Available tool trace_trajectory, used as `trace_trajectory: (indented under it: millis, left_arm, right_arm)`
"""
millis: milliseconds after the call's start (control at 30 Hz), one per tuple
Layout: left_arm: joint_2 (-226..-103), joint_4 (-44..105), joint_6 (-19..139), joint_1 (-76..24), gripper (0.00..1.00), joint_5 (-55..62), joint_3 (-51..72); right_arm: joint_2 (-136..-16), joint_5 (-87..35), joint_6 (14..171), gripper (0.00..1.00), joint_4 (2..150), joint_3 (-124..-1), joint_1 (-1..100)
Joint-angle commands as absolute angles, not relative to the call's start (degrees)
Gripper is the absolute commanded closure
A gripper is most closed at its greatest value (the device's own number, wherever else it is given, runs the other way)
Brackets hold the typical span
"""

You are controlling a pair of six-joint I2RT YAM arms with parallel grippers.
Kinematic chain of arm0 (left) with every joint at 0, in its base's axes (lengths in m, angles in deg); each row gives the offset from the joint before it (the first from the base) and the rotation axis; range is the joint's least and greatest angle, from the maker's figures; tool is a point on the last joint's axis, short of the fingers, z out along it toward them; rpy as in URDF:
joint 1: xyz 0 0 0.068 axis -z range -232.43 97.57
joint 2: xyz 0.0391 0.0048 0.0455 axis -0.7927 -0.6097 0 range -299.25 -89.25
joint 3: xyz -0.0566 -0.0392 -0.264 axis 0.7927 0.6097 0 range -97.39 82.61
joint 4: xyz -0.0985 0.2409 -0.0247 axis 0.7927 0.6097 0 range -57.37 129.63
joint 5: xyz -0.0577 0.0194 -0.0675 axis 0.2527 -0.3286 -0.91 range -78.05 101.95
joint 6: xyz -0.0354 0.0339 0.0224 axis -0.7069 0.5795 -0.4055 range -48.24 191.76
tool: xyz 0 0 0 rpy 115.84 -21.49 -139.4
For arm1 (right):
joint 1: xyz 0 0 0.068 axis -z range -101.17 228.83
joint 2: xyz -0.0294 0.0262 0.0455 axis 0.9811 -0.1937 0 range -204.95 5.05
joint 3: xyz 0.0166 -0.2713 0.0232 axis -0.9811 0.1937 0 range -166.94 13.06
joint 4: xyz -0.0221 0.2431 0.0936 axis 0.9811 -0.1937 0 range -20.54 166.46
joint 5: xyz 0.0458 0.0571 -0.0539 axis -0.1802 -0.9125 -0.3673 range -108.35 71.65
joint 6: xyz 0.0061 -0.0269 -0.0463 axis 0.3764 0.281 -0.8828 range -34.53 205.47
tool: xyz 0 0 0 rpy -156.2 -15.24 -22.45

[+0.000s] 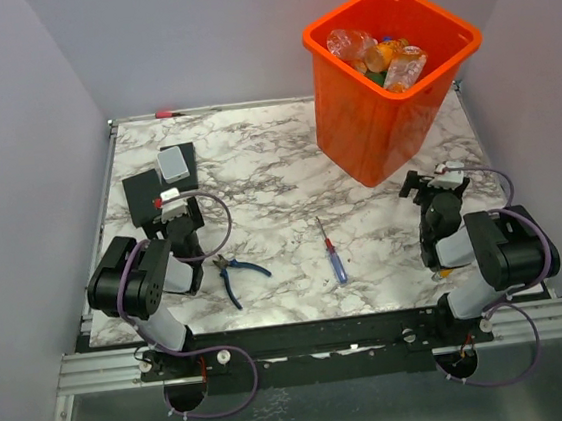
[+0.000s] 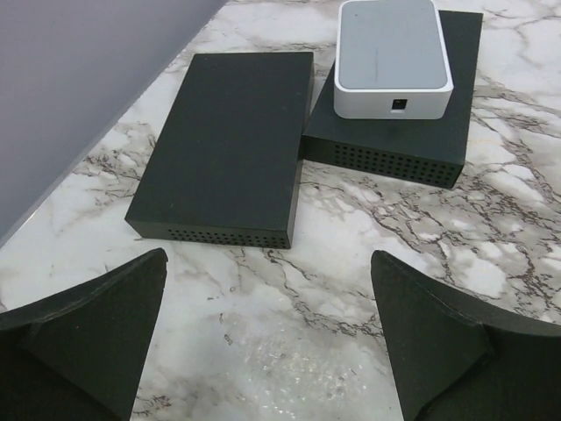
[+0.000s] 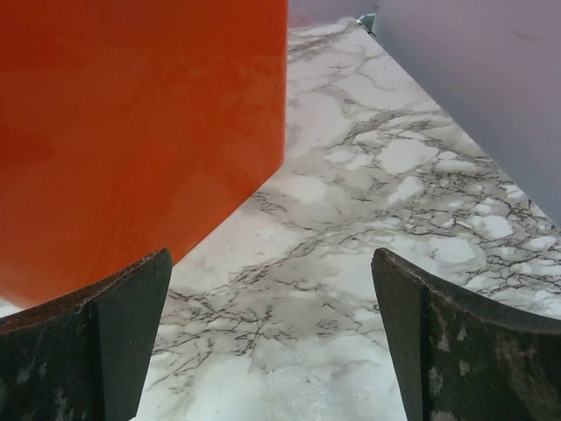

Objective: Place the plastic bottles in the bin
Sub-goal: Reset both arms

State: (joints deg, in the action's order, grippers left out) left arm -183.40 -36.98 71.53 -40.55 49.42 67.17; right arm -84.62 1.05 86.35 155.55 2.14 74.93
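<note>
Plastic bottles (image 1: 384, 57) are lying heaped inside the bin (image 1: 354, 137) at the table's 1 o'clock; none are showing on the marble, so sorting is looking finished. Left gripper (image 1: 176, 209), at 9 o'clock, and right gripper (image 1: 431, 183), at the bin's 5 o'clock, are hanging spread and empty, still moving slowly. The pliers (image 1: 235, 274) are lying left out, not being bottles.
</note>
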Motion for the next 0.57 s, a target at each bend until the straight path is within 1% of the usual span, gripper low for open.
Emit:
trace_trajectory:
  millis: [0,533]
  left_arm:
    - [-184.5,-42.5,69.5,-41.5,0.01,45.1,67.6]
    - [-184.5,-42.8,69.7,-41.4,0.01,45.0,67.8]
  right_arm:
    - [-84.0,-1.4,89.2,0.0,149.6,-0.4,77.6]
    - [-84.0,-3.0,88.5,0.0,151.0,0.2,77.8]
